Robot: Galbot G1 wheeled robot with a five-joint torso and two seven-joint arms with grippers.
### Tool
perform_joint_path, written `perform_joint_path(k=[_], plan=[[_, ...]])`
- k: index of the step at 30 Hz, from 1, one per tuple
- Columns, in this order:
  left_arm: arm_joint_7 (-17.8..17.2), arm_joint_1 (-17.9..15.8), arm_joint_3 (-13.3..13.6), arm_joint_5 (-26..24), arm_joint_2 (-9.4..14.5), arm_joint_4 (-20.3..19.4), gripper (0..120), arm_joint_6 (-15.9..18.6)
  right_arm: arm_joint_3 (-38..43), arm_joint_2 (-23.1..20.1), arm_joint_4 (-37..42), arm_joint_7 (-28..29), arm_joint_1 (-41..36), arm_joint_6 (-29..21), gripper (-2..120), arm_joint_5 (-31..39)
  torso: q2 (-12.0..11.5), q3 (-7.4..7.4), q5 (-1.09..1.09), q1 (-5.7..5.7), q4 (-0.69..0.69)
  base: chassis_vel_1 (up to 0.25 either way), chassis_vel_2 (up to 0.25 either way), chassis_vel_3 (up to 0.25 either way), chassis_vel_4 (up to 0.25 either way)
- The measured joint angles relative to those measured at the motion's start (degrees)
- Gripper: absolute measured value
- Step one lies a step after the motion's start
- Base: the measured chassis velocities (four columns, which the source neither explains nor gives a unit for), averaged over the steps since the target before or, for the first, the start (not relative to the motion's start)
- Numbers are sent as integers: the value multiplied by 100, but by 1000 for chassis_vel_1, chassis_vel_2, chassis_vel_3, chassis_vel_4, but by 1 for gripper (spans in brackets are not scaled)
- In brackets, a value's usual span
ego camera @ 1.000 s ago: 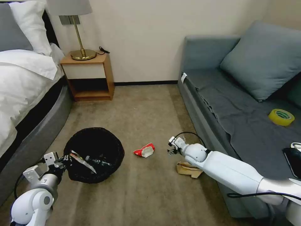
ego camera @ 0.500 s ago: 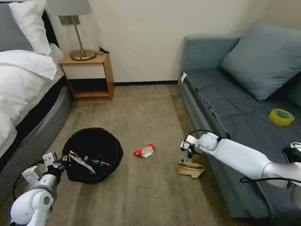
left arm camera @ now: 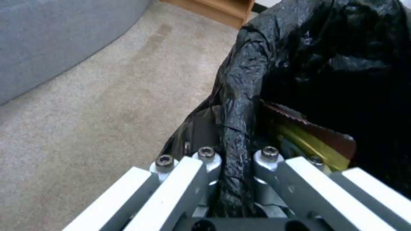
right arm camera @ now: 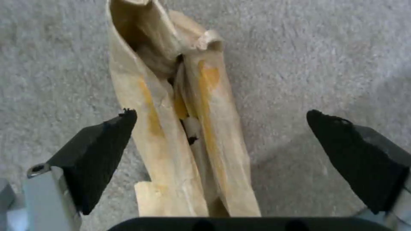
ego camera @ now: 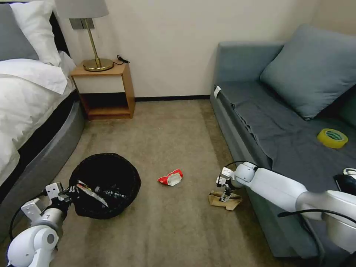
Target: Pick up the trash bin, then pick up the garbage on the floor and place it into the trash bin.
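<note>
The black trash bin [ego camera: 107, 174] with its glossy liner hangs tilted at the lower left. My left gripper [ego camera: 69, 193] is shut on its near rim [left arm camera: 233, 166]. Inside lie a dark bottle [ego camera: 111, 193] and a yellow-gold snack wrapper [left arm camera: 310, 142]. A red-and-white packet [ego camera: 170, 178] lies on the carpet in the middle. By the sofa's foot lies a brown paper piece [ego camera: 222, 202]. My right gripper [ego camera: 225, 195] points down just above it, open. In the right wrist view the paper [right arm camera: 184, 134] lies between the two black fingertips [right arm camera: 107, 141], closer to one of them.
A grey sofa [ego camera: 259, 122] runs along the right, with a yellow tape roll [ego camera: 332, 138] and a black phone [ego camera: 346, 185] on its seat. The bed [ego camera: 33, 111] borders the left. A wooden nightstand [ego camera: 105, 91] with a lamp stands at the far wall. Open carpet lies between.
My right gripper has swung from beside the red-and-white packet toward the sofa and dropped onto the brown paper. The bin and left gripper have shifted slightly nearer and leftward.
</note>
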Motion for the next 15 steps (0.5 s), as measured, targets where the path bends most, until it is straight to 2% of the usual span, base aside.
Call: perform_joint_path(k=[10, 13, 15], plan=[[19, 22, -34, -41, 58, 66, 4, -70, 51, 359, -406, 105, -162, 157, 100, -322, 0, 0, 0, 0, -1, 0, 0, 0, 0], [26, 34, -48, -46, 60, 65, 4, -75, 90, 453, -502, 134, -188, 191, 95, -390, 0, 0, 0, 0, -2, 0, 0, 0, 0], [33, 52, -59, -47, 60, 58, 4, -80, 107, 504, -568, 152, -201, 231, 85, -422, 1, 0, 0, 0, -1, 0, 0, 0, 0]])
